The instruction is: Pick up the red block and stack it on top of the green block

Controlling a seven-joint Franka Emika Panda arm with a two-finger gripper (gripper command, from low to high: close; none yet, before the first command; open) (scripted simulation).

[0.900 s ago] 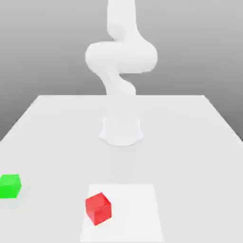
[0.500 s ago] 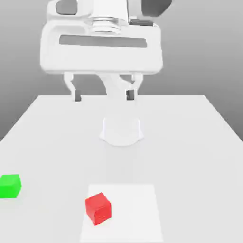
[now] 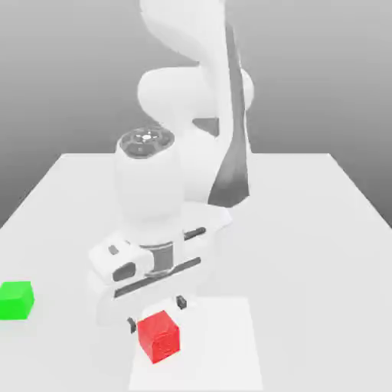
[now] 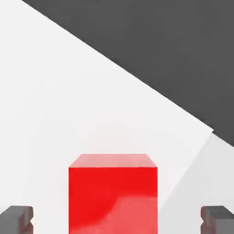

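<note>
Reaching low over the pale surface [image 3: 306, 253], against a grey backdrop [image 3: 321, 76]
Gripping nothing, with wide-open fingers [image 4: 18, 220] near the red block [image 3: 159, 337] on a white square [image 3: 222, 344], cropped in the hand view; with the green block [image 3: 15, 301] at the exterior view's left edge

In the exterior view, we are seeing the arm [image 3: 233, 115] running off the top edge; in the hand view, the picture's edge is cropping the red block [image 4: 113, 196] and both fingertips [image 4: 16, 220].
</note>
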